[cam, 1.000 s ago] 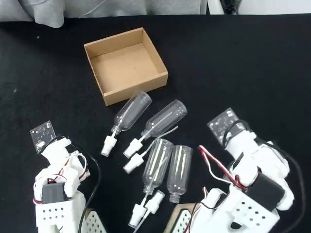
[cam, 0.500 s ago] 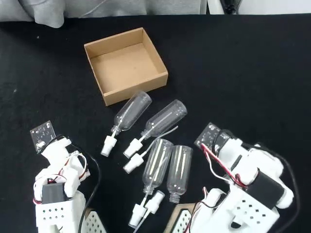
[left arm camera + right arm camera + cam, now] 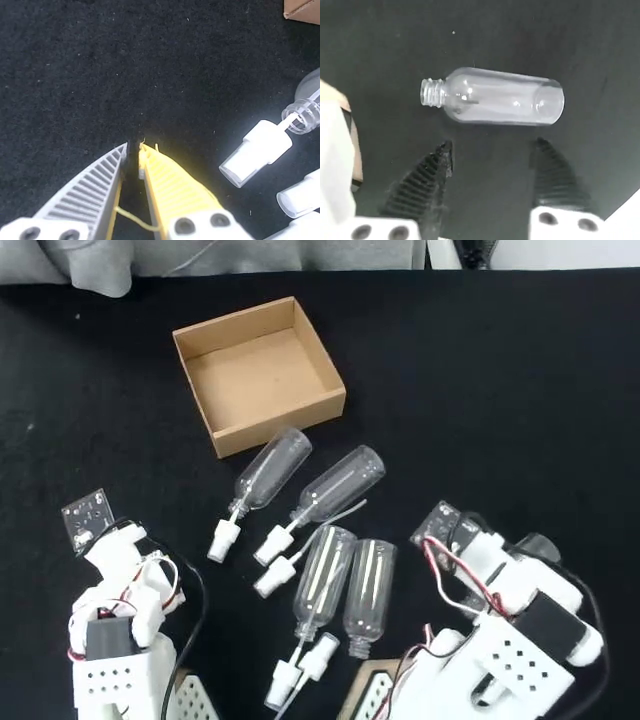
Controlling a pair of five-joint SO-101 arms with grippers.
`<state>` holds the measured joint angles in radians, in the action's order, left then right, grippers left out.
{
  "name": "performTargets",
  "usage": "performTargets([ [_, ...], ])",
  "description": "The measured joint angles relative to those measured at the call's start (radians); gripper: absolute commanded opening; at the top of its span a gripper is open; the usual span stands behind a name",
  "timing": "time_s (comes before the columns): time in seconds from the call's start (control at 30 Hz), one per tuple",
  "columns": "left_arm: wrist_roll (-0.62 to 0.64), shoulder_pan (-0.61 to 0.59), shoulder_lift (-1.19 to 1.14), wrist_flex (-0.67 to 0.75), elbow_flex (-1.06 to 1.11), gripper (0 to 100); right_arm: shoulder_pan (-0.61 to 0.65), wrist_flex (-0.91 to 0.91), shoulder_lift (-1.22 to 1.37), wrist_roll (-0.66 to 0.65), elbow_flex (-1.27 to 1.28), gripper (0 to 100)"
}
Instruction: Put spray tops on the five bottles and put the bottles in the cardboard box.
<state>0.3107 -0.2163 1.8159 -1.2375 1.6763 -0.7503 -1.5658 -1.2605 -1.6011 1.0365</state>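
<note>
The cardboard box stands open and empty towards the far left corner of the black table. On its near side, around the middle of the table, four clear bottles lie on their sides. Two of them slant with their necks towards the near left: the far-left bottle and the far-right bottle. Closer to the near edge, the near-left bottle and the uncapped bottle lie right beside each other with their necks towards that edge. White spray tops lie loose among them. One spray top is just off the neck of the far-left bottle, with a thin stem running between the two. A second top lies at the neck of the far-right bottle and a third top lies just beside it. Two more tops are close to the near edge, by the neck of the near-left bottle. The left arm is at the near left corner. Its left gripper is over bare table beside the first spray top, its fingers almost together with a thin slit between them and nothing in them. The right arm is at the near right. Its right gripper is about half open and empty, with a fifth bottle lying crosswise just beyond its fingertips, apart from them.
</note>
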Motion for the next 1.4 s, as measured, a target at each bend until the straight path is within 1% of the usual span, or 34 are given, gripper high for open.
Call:
performTargets([
  [0.23, 0.000, 0.000, 0.000, 0.000, 0.000, 3, -0.127, 0.003, 0.003, -0.025, 0.038, 12.9],
  [0.37, 0.000, 0.000, 0.000, 0.000, 0.000, 3, -0.183, 0.006, 0.003, -0.031, 0.071, 5.3],
  [0.93, 0.000, 0.000, 0.000, 0.000, 0.000, 3, -0.192, 0.008, 0.018, -0.031, 0.107, 5.0],
  [1.03, 0.000, 0.000, 0.000, 0.000, 0.000, 3, -0.192, 0.008, 0.083, -0.023, 0.104, 5.1],
  [1.17, 0.000, 0.000, 0.000, 0.000, 0.000, 3, -0.192, 0.008, 0.250, 0.046, 0.032, 5.2],
  [1.4, 0.000, 0.000, 0.000, 0.000, 0.000, 3, -0.192, 0.038, 0.542, 0.061, -0.083, 5.1],
])
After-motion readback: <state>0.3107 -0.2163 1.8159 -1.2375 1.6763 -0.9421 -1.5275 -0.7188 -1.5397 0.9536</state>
